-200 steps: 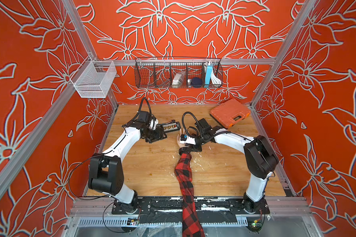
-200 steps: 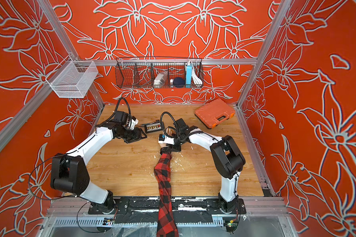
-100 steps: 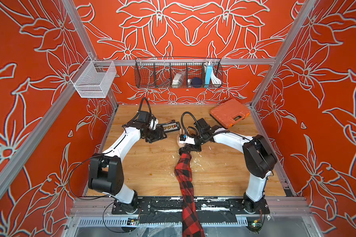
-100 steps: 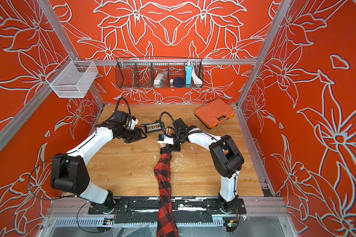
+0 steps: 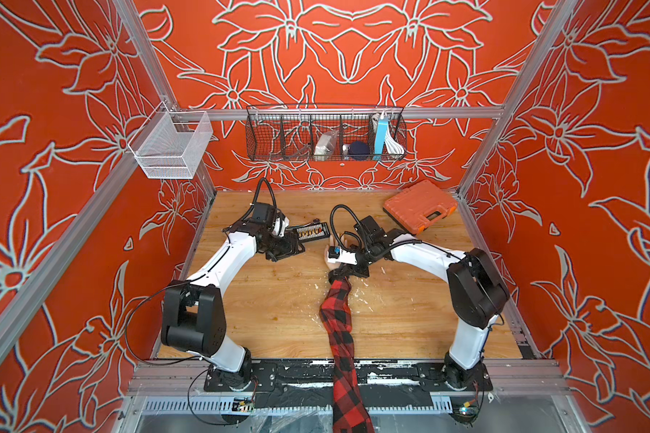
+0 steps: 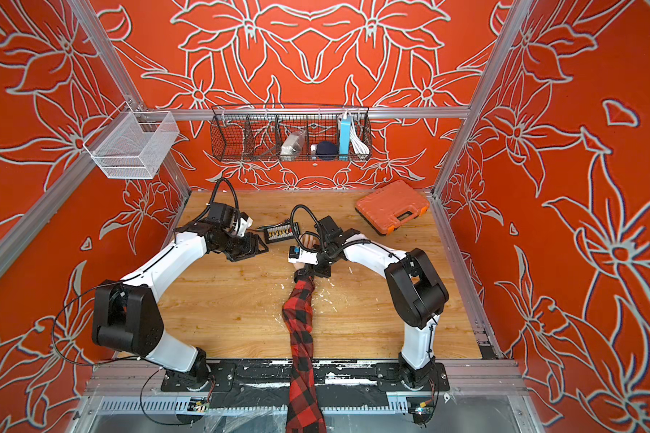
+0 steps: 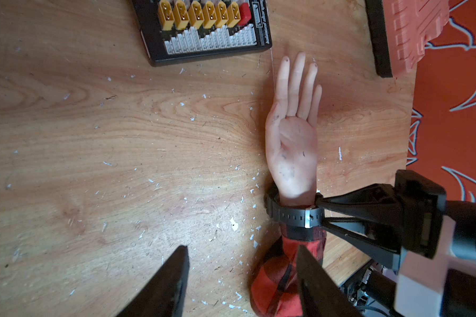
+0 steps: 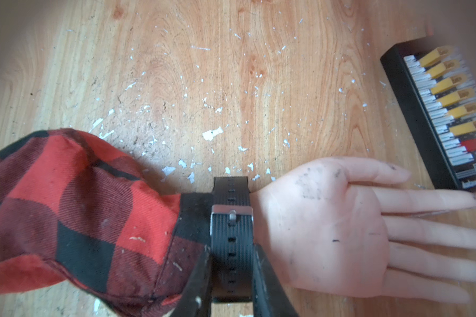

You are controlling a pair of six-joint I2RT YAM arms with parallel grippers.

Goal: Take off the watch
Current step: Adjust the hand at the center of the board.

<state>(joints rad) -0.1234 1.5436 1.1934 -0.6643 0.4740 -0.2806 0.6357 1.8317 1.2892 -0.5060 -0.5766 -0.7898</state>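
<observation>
Right wrist view: we find the right gripper [image 8: 231,256] closed on the watch [image 8: 231,227]. Its two fingers [image 8: 201,277] press against opposite edges of the black strap [image 8: 231,247], and the strap fills the gap between them. The watch is buckled around the wrist of the mannequin hand [image 8: 327,227]. Directly ahead of the fingertips, the silver buckle [image 8: 232,212] faces up with its pin through a strap hole. To one side of the jaws lies the red-and-black plaid sleeve [image 8: 80,208], its cuff touching the strap. To the other side lies the open palm. The hand rests palm up on the wooden table [image 8: 231,68].

Left wrist view: the left gripper [image 7: 241,255] hovers above the table with its jaws partly open and nothing gripped. The watch lies ahead of its fingertips, apart from them, and the right gripper reaches it from the side. Farther ahead lies the black board with yellow connectors [image 7: 204,27].

Change against the pictures of one second ago: we note that the right jaws have come together onto the strap, while the left jaws stand as wide as before. In both top views the arms keep almost the same posture. The sleeve, the board and the orange case [image 5: 421,206] have not moved.
</observation>
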